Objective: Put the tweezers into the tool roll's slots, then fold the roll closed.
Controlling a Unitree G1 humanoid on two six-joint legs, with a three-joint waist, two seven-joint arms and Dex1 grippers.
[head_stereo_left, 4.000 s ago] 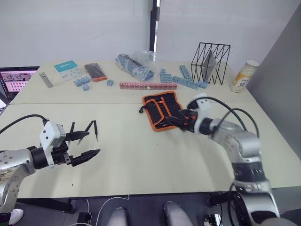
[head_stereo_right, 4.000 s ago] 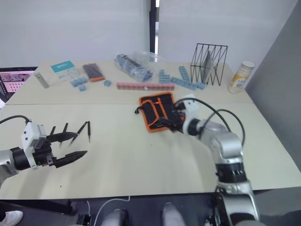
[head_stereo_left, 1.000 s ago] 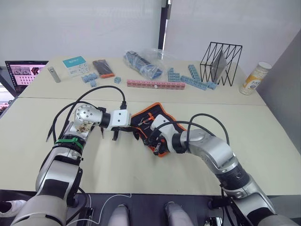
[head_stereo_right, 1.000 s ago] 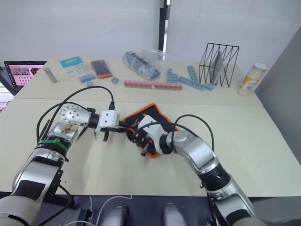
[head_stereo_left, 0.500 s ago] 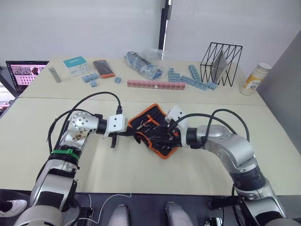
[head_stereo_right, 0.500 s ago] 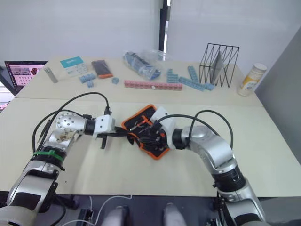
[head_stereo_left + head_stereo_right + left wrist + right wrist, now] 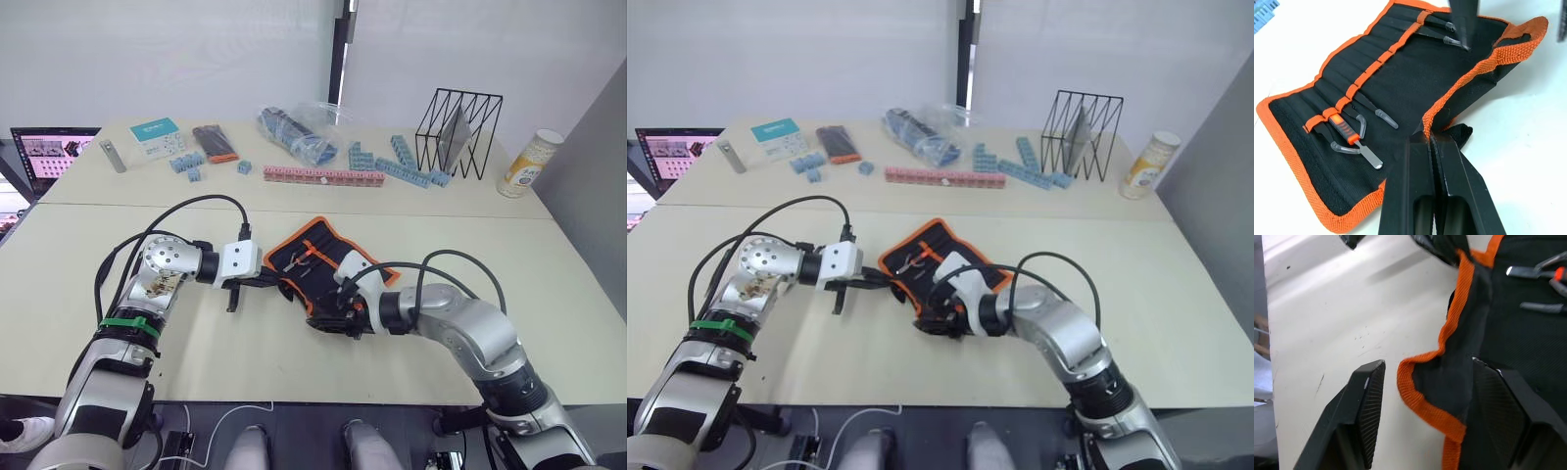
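Left hand (image 7: 1429, 142) is pinched tight on the orange edging of the tool roll (image 7: 323, 257), at the roll's near left edge, its two fingers pressed together with the hem between them; right hand (image 7: 1422, 396) sits at the roll's near corner with its fingers spread, one finger on the bare counter (image 7: 294, 352) and the other under or against the black fabric, the orange-bound corner lying between them, though I cannot tell whether it grips the cloth; the counter is a pale surface carrying both arms and the roll in its middle; the tool roll lies open and somewhat rumpled between the two hands, inner face up, with its near corner lifted and curled; the slots (image 7: 1356, 73) run across the inside under an orange strap; several of the tweezers (image 7: 1374, 110) sit tucked in the slots, tips showing beyond the strap, alongside a small tool with an orange grip (image 7: 1344, 132); how many tweezers are seated I cannot tell.
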